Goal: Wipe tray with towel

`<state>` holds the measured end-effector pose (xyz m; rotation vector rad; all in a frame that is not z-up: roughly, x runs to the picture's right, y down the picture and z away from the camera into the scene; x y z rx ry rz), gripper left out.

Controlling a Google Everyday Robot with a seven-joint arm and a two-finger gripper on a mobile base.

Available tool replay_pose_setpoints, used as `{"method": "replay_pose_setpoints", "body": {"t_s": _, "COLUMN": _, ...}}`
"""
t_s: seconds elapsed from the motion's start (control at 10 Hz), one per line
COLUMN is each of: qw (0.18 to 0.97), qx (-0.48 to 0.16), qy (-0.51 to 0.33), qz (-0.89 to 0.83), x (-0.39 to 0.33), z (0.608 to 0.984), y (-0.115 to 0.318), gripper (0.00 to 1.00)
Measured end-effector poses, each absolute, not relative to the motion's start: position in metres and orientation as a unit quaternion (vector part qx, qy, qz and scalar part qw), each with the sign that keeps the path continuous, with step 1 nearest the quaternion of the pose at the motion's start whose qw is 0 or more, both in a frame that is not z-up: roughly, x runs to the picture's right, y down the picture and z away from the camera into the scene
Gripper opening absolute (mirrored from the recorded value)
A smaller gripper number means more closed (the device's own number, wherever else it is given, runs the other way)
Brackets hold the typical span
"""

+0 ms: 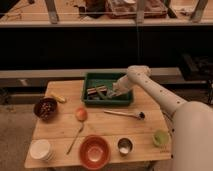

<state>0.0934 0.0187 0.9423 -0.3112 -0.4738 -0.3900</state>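
The gripper [114, 93] dips inside the green tray [105, 102] on the table [100, 127], likely positioned for wiping; whether it is clamped on anything, I cannot tell.

Robot test lab, cluttered workbench [100, 17] across 12 o'clock, wooden table [100, 132] at centre staged with a red bowl [95, 151], bare floor [15, 142] at 8 o'clock, gripper [113, 94] down inside the green tray [102, 103].

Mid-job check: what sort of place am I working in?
Probably a lab test setup, not a home: small wooden table, round orange bowl, cluttered workbench behind. The gripper sits inside the green rectangular tray.
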Motion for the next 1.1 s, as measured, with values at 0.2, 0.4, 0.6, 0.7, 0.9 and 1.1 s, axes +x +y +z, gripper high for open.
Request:
{"method": "replay_pose_setpoints", "body": {"t_s": 0.2, "qw": 0.944, "qx": -0.158, "qy": -0.210, "qz": -0.201, "x": 0.110, "z": 0.933, "y": 0.022, "gripper": 0.00}}
{"method": "replay_pose_setpoints", "body": {"t_s": 0.4, "qw": 0.952, "qx": -0.153, "qy": -0.174, "qz": -0.199, "x": 0.138, "z": 0.935, "y": 0.009, "gripper": 0.00}}
{"method": "replay_pose_setpoints", "body": {"t_s": 0.6, "qw": 0.956, "qx": -0.149, "qy": -0.151, "qz": -0.203, "x": 0.149, "z": 0.952, "y": -0.018, "gripper": 0.00}}
{"method": "replay_pose_setpoints", "body": {"t_s": 0.7, "qw": 0.957, "qx": -0.146, "qy": -0.142, "qz": -0.205, "x": 0.153, "z": 0.965, "y": -0.034, "gripper": 0.00}}
{"method": "replay_pose_setpoints", "body": {"t_s": 0.9, "qw": 0.957, "qx": -0.141, "qy": -0.136, "qz": -0.211, "x": 0.150, "z": 0.989, "y": -0.060, "gripper": 0.00}}
{"method": "replay_pose_setpoints", "body": {"t_s": 1.1, "qw": 0.955, "qx": -0.140, "qy": -0.158, "qz": -0.209, "x": 0.126, "z": 1.011, "y": -0.072, "gripper": 0.00}}
